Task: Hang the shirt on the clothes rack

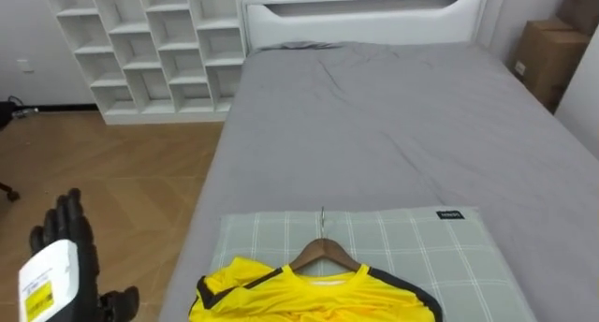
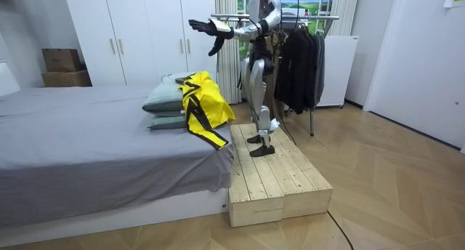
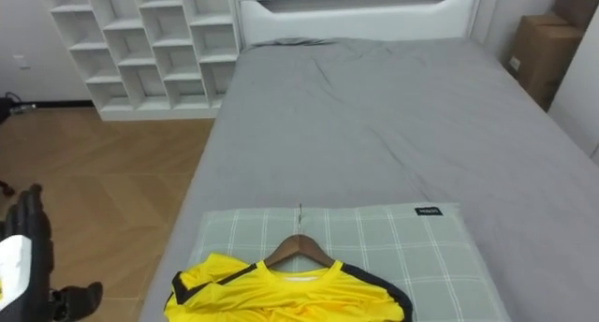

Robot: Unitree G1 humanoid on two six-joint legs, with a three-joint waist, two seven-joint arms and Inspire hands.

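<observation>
Left hand [image 1: 75,238] raised beside grey bed [image 1: 374,125], fingers straight, holding nothing. Yellow black-trimmed shirt [image 1: 309,299] on brown wooden hanger [image 1: 323,254], lying on green checked pillow [image 1: 412,247] at bed's foot.

One shirt [image 1: 309,299] (yellow), one hanger [image 1: 323,252], two stacked pillows [image 2: 161,99].

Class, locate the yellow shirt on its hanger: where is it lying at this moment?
The yellow shirt, on its wooden hanger, lies on the checked pillow at the foot of the grey bed, bottom centre in the eye views.
</observation>
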